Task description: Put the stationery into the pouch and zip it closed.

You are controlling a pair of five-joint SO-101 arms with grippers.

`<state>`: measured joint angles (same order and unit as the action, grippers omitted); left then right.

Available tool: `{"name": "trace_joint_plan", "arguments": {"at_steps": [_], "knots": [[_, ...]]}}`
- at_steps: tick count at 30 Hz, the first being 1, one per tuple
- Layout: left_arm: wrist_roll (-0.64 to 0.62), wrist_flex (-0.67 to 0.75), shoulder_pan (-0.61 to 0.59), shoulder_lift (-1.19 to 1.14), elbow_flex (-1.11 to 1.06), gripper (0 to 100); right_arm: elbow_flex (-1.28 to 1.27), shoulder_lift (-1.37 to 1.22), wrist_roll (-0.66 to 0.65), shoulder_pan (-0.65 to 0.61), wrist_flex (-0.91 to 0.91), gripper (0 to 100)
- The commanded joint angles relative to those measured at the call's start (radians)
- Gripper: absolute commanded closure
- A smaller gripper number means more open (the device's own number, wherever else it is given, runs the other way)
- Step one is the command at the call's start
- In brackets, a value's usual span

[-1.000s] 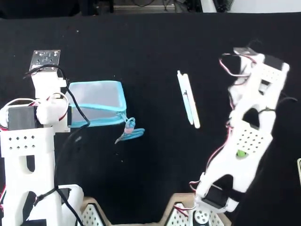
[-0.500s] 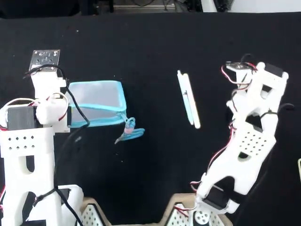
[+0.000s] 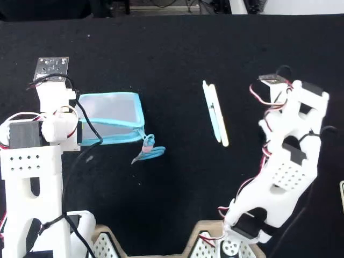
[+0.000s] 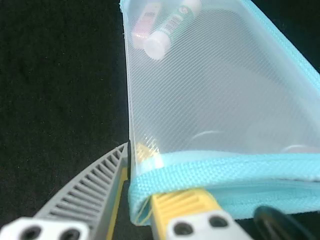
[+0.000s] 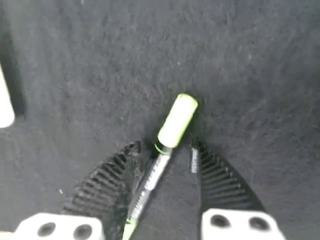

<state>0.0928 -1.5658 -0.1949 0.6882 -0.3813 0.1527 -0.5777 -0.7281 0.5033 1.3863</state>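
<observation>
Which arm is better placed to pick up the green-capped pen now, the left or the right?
Right. The right hand is open around the green-capped pen, so it probably only needs to close. The left hand is clamped on the pouch.

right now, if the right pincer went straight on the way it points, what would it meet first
Probably the green-capped pen, lying on the black cloth between the open fingers of the right pincer; depth is unclear.

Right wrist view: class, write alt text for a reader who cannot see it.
A green-capped pen lies on black cloth between the fingers of the open right pincer, not gripped. A white object's end lies off to one side.
</observation>
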Motion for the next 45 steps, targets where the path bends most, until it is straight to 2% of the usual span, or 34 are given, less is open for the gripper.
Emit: {"name": "trace_joint_plan", "arguments": {"at_steps": [1, 4, 10, 14, 17, 21, 27, 37, 39, 41, 45], "knots": [[-0.008, -0.008, -0.005, 0.006, -0.001, 97, -0.062, 0.104, 0.063, -0.044, -0.124, 88.6], [-0.008, -0.008, -0.005, 0.006, -0.001, 97, -0.137, 0.137, 0.069, -0.048, -0.226, 98.5], [-0.008, -0.008, -0.005, 0.006, -0.001, 97, -0.292, 0.298, 0.061, -0.025, -0.247, 98.8], [-0.008, -0.008, -0.005, 0.006, -0.001, 97, -0.519, 0.513, 0.011, -0.029, -0.322, 98.7], [-0.008, -0.008, -0.005, 0.006, -0.001, 97, -0.688, 0.63, -0.031, -0.021, -0.454, 97.9], [-0.008, -0.008, -0.005, 0.006, -0.007, 97, -0.803, 0.654, -0.055, -0.018, -0.486, 87.3], [-0.008, -0.008, -0.005, 0.006, -0.016, 97, -0.797, 0.57, -0.049, -0.02, -0.479, 86.7], [-0.008, -0.008, -0.005, 0.006, -0.015, 97, -0.604, 0.377, -0.002, -0.026, -0.473, 86.9], [-0.008, -0.008, -0.005, 0.006, -0.015, 97, -0.588, 0.344, -0.002, -0.026, -0.471, 90.1], [-0.008, -0.008, -0.005, 0.006, -0.015, 97, -0.578, 0.335, -0.002, -0.025, -0.471, 99.5], [-0.008, -0.008, -0.005, 0.006, -0.015, 97, -0.527, 0.394, -0.003, -0.021, -0.351, 98.6]]}}
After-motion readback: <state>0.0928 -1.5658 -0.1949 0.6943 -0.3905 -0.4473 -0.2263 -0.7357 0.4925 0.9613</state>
